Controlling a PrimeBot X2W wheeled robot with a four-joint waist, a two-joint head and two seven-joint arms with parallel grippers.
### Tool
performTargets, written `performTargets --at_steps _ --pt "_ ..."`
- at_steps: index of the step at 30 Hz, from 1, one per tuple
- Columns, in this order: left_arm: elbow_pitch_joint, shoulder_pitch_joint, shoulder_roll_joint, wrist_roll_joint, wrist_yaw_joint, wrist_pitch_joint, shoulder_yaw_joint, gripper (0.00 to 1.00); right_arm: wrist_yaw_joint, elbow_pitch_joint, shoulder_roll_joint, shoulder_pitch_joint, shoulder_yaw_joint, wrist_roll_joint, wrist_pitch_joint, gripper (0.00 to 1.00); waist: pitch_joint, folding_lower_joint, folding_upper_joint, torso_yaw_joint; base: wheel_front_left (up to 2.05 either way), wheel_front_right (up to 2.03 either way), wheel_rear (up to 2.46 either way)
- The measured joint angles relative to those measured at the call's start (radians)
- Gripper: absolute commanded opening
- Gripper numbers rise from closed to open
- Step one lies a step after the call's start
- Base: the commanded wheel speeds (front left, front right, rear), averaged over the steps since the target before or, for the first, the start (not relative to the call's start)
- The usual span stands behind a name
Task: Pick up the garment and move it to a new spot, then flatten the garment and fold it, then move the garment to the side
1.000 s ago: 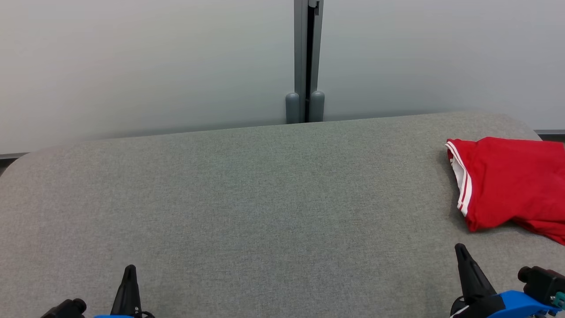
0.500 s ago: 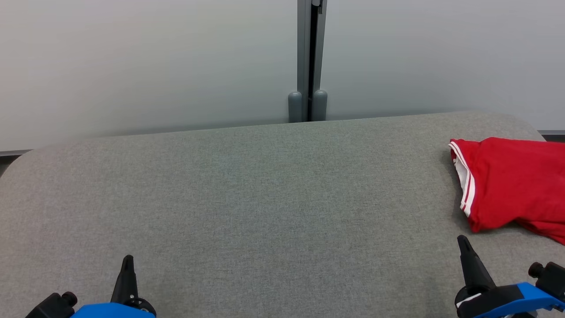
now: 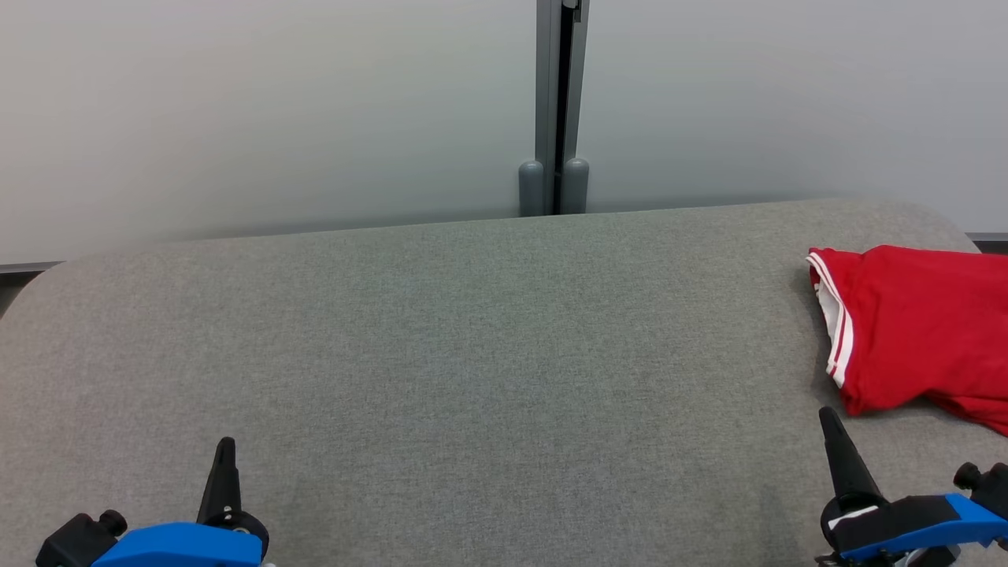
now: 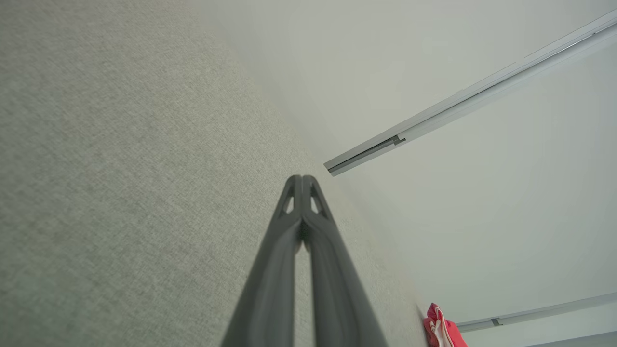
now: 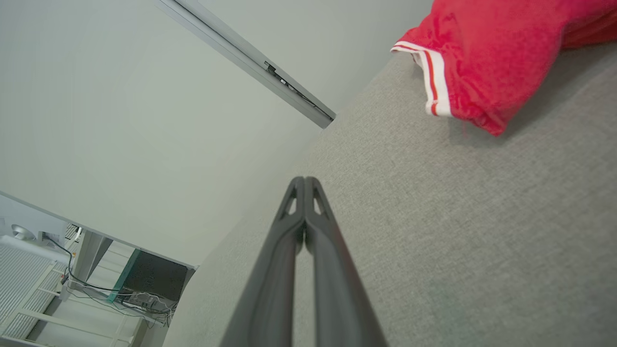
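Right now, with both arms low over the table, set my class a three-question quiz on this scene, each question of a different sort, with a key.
1. True or false: the red garment with white-striped trim lies at the robot's right end of the grey fabric-covered table.
2. Choose one. The right gripper is: A) open; B) shut on the garment; C) shut and holding nothing.
3. Short answer: which is nearer the garment, the left gripper or the right gripper?

Key: 1 true; 2 C; 3 the right gripper.
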Motion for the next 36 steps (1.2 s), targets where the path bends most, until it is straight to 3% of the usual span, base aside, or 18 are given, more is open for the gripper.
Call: performTargets --at_steps 36 --pt "-0.010 -0.065 -0.043 -0.283 -0.037 0.092 0.077 0.00 0.000 0.016 0.000 -0.052 -0.012 0.380 0.049 0.00 0.010 -0.0001 0.0000 0.020 0.00 0.00 0.00"
